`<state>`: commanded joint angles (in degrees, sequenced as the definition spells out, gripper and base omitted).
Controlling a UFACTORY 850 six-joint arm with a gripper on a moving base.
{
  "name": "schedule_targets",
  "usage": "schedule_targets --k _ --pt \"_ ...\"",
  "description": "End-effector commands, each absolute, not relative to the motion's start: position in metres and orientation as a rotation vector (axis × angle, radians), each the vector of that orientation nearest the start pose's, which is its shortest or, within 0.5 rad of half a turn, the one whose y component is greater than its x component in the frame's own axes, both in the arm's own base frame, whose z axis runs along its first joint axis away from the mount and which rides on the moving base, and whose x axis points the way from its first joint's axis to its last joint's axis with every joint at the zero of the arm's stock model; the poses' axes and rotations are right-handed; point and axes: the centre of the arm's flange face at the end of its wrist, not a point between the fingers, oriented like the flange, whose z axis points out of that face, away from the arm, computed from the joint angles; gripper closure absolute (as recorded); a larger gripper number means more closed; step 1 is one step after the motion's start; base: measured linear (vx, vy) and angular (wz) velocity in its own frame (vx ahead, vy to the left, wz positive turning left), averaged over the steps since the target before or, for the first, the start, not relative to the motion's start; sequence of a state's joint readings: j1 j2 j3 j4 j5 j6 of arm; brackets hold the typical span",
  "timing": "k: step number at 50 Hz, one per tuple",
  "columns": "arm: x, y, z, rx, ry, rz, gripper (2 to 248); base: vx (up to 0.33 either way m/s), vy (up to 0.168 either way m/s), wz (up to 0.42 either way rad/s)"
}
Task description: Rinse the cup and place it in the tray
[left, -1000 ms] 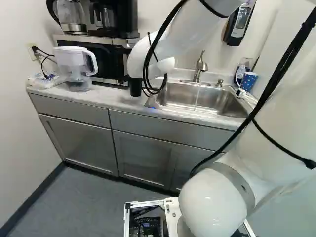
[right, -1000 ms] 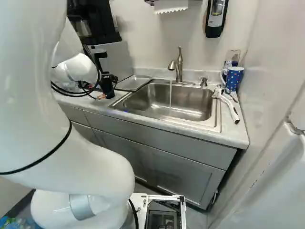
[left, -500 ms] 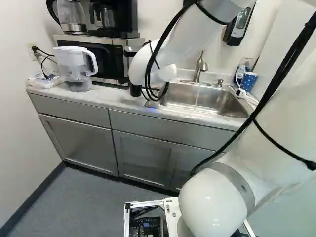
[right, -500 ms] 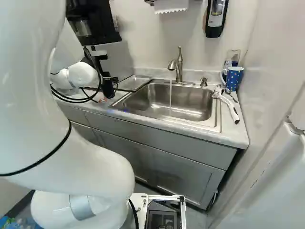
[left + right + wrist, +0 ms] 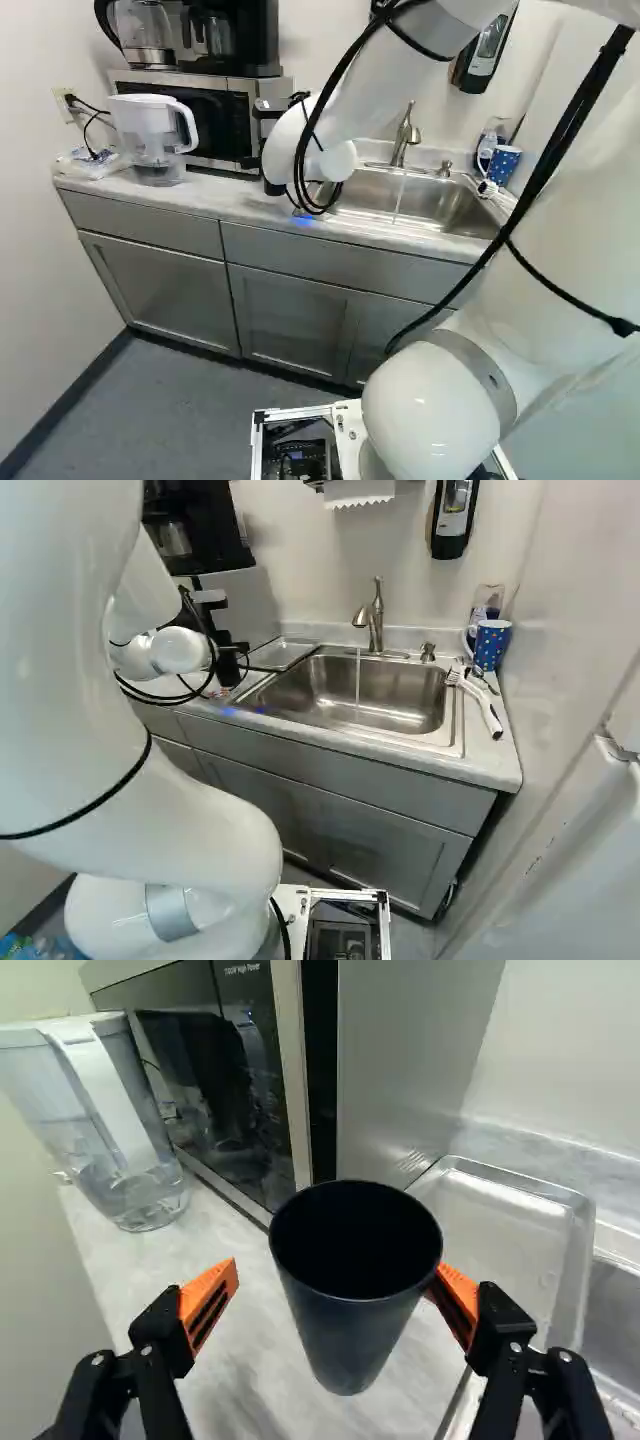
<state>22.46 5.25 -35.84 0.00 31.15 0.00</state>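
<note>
From behind the arm [image 5: 180, 830], base views look down, sharing the sink [image 5: 400, 685]; wrist view looks closer.

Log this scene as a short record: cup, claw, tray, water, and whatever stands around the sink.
cup: black cup, upright, seemingly standing on the counter beside the tray
claw: claw open, fingers on either side of the cup, a gap at one pad
tray: metal tray, between microwave and sink, cup not in it
water: running from faucet into sink
beyond sink: dotted blue mug, white-handled brush
past microwave: clear pitcher
</note>
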Motion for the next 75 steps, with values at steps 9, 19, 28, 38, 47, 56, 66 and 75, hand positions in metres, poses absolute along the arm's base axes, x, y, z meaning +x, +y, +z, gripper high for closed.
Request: schedule_targets --k 9,19,28,38,47,56,66,75 --pt "0.411 0.170 0.493 -2.342 -0.465 -1.672 3 0.000 0.000 0.000" --pt "0.411 0.170 0.489 -2.351 -0.467 -1.661 3 0.000 0.000 0.000" --pt "0.411 0.170 0.489 -2.351 -0.467 -1.661 3 0.000 0.000 0.000" --pt "0.411 0.170 0.489 -2.351 -0.467 -1.661 12 0.000 0.000 0.000" --pt "0.411 0.170 0.489 -2.351 -0.467 -1.661 88 0.000 0.000 0.000" --pt "0.411 0.170 0.489 -2.351 -0.467 -1.661 125 0.000 0.000 0.000" --pt "0.411 0.170 0.489 -2.351 -0.467 -1.661 125 0.000 0.000 0.000" --pt "0.411 0.170 0.490 -2.348 -0.465 -1.666 125 0.000 0.000 0.000"
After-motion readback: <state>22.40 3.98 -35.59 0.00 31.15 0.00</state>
